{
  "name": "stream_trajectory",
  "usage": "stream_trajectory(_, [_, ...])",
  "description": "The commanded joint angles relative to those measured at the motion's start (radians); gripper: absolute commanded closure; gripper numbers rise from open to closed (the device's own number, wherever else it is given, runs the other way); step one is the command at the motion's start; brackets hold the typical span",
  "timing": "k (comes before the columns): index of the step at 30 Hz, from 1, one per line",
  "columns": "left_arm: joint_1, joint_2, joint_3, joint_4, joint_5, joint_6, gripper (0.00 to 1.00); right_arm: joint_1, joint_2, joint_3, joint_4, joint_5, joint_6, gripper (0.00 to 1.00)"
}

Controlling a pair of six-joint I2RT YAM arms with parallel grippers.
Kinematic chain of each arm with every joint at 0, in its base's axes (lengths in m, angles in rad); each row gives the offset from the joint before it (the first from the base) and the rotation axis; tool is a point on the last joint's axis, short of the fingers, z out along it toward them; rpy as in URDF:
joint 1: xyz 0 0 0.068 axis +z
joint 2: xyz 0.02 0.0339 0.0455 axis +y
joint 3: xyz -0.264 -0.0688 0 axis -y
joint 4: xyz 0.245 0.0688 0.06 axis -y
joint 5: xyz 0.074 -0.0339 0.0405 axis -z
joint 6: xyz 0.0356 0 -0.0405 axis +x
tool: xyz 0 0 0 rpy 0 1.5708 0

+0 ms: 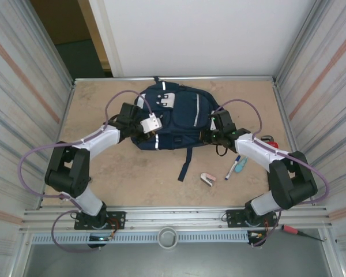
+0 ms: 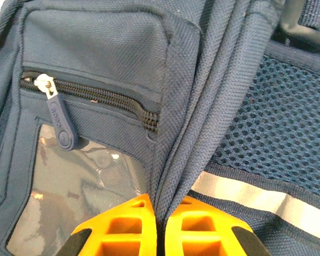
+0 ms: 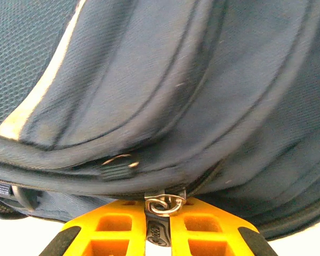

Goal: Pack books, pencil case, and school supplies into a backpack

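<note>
Backpack [image 1: 176,115]: lies flat on the table [image 1: 132,173], towards the far edge, between the two arms, with a dark strap trailing towards the near side.
Backpack contents: cannot tell; no view looks inside the main compartment.
Front pocket [image 2: 96,48]: its zip is run shut, and a dark blue pull tab [image 2: 61,125] hangs down over it.
Clear window pocket [image 2: 80,197]: sits just below that zip; glare on the plastic hides whatever is behind it.
Mesh side pocket [image 2: 277,117]: lies flat, above a pale reflective stripe [image 2: 256,197].
Left gripper [image 2: 160,210]: at the bag's left side, orange fingers pressed together on a raised fold of the backpack's fabric.
Right gripper [image 3: 159,208]: at the bag's right side, fingers clamped on a zipper pull [image 3: 164,204] with a metal ring, at the bag's edge.
Marker pen [image 1: 233,167]: on the table, outside the bag, near the right arm.
Teal item [image 1: 241,164]: touching or just beside the marker.
Pink-and-white item [image 1: 207,179]: on the table, near the strap's end, also outside the bag.
</note>
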Motion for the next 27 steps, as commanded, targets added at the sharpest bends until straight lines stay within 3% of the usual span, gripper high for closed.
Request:
stream_trajectory(1, [0.054, -0.062, -0.025, 0.031, -0.08, -0.004, 1.0, -0.012, -0.031, -0.021, -0.026, -0.015, -0.032, 1.0])
stream_trajectory(5, [0.038, -0.116, -0.042, 0.023, -0.018, -0.01, 0.63, 0.034, -0.02, -0.005, 0.022, -0.073, -0.04, 1.0])
stream_trajectory(8, [-0.028, -0.19, -0.085, 0.094, 0.005, -0.015, 0.45, 0.04, -0.03, -0.006, 0.042, -0.115, -0.035, 1.0])
stream_trajectory(11, [-0.126, -0.218, -0.108, 0.173, 0.03, 0.0, 0.35, 0.044, -0.046, -0.009, 0.056, -0.158, -0.032, 1.0])
stream_trajectory(16, [-0.277, -0.078, -0.007, 0.189, -0.066, 0.086, 0.31, 0.046, -0.066, -0.025, 0.085, -0.199, -0.007, 1.0])
stream_trajectory(23, [-0.35, 0.107, 0.118, 0.238, -0.156, 0.183, 0.31, 0.066, -0.082, -0.05, 0.121, -0.242, 0.023, 1.0])
stream_trajectory(25, [-0.347, 0.132, 0.121, 0.254, -0.172, 0.203, 0.4, 0.068, -0.088, -0.061, 0.122, -0.24, 0.028, 1.0])
stream_trajectory(27, [-0.336, 0.137, 0.117, 0.25, -0.17, 0.205, 0.58, 0.063, -0.098, -0.072, 0.111, -0.221, 0.024, 1.0])
